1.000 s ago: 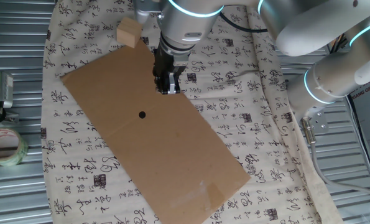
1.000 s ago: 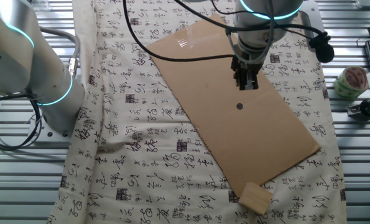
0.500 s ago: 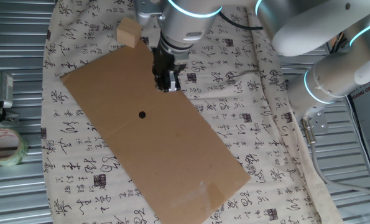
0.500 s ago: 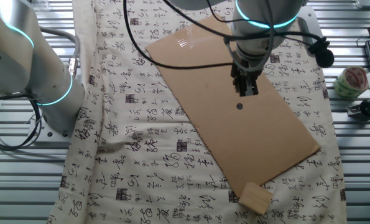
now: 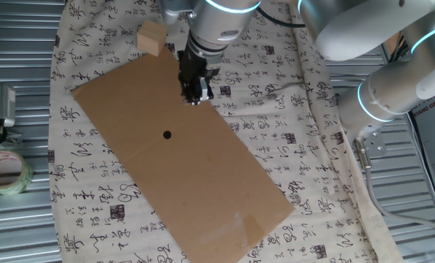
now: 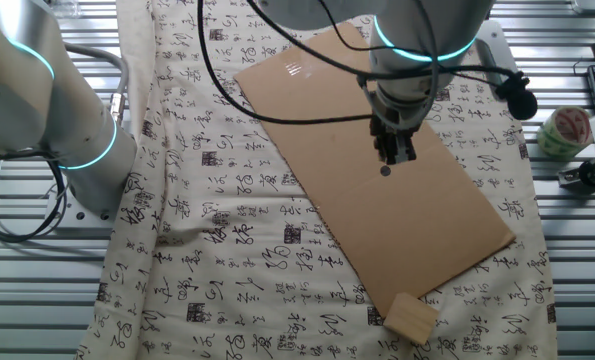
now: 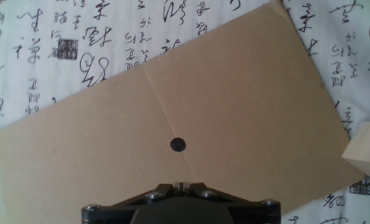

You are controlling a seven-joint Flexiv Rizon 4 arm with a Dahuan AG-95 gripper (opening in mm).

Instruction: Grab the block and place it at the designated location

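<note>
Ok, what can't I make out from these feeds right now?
- Gripper opening: too small and dark in both fixed views; fingertips hidden in the hand view.
- Light tan wooden cube: cut by the hand view's right edge.
- Clear tape roll: cut by one fixed view's left edge.

White rounded arm segments with glowing cyan joint rings, trailing black cables, small black pincer (image 5: 196,97).

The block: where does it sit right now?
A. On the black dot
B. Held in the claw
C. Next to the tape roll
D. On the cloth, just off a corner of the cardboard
D. The block rests on the printed cloth just off a corner of the cardboard sheet, away from the black dot and the empty claw.
</note>
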